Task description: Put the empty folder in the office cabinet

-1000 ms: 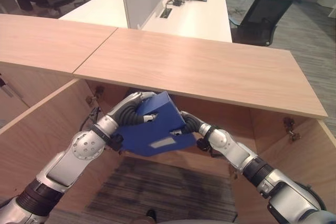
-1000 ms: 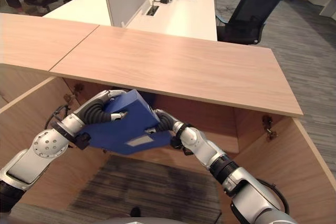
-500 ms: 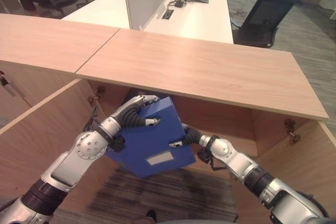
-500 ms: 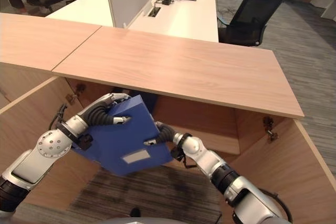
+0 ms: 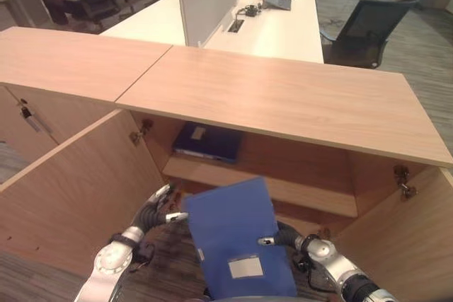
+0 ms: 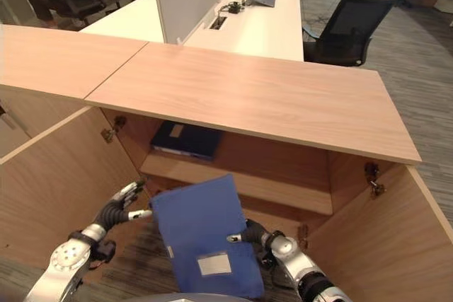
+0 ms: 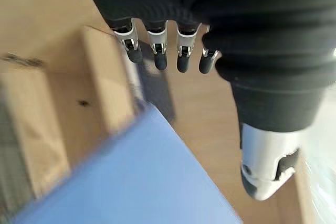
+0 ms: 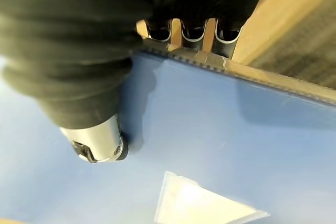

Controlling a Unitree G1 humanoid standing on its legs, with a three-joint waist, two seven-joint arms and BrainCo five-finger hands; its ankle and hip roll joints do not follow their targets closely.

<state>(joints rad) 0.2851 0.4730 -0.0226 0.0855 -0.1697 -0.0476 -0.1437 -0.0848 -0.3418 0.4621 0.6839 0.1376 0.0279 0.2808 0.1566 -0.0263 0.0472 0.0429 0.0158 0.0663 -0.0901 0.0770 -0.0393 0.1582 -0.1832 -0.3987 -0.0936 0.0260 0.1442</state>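
Folder-wise, the flat blue plastic folder (image 6: 205, 242) sat pinched in my right hand (image 6: 256, 235) outside the open wooden cabinet (image 6: 297, 114); my left hand (image 6: 120, 204) hung open beside it. Level it, then slide onto the shelf (image 6: 283, 192) by the dark binder (image 6: 185, 139).

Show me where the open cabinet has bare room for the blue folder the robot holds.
The shelf is bare right of the dark folder lying at its left end. Low in front it is crowded: the blue folder, pinched by the right hand, with the open left hand beside it.
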